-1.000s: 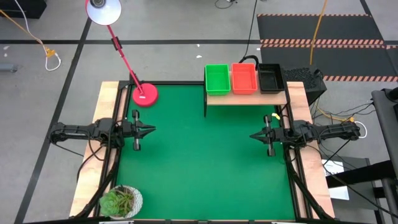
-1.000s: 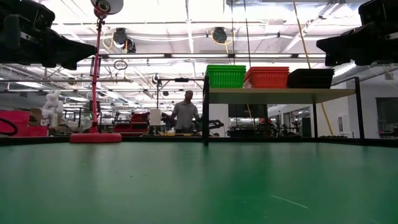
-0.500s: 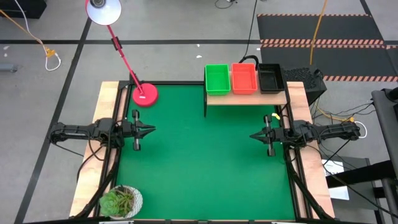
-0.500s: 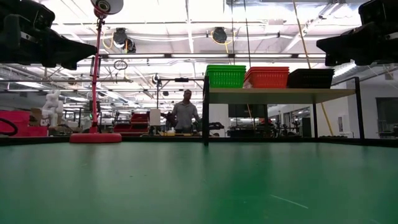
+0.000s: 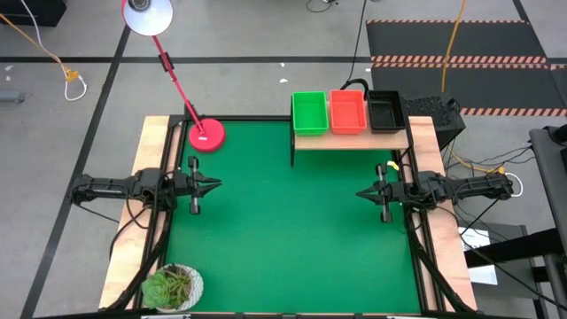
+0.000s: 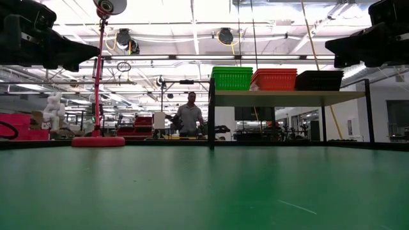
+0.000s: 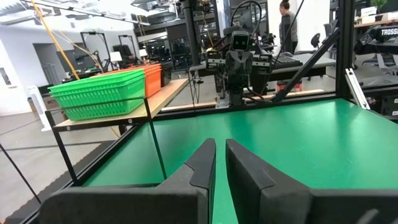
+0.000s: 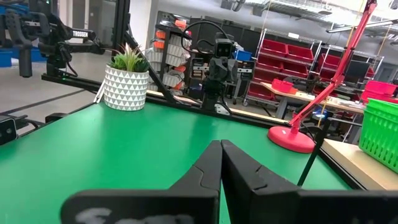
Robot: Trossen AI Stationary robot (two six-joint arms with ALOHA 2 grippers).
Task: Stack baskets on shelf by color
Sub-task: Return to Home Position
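My left gripper [image 5: 215, 185] hangs empty over its side of the green table [image 5: 292, 248], fingers drawn to a narrow slit; my right gripper [image 5: 359, 193] faces it from the opposite side, fingers pressed together on nothing. The shelf [image 5: 350, 140] stands near the right gripper, well apart from the left one; on it the green baskets [image 5: 309, 112], orange-red baskets [image 5: 347, 111] and black baskets [image 5: 385, 110] sit in three side-by-side stacks, green on the left gripper's side.

Basket stacks [image 5: 347, 112] abreast on shelf [image 5: 350, 141]
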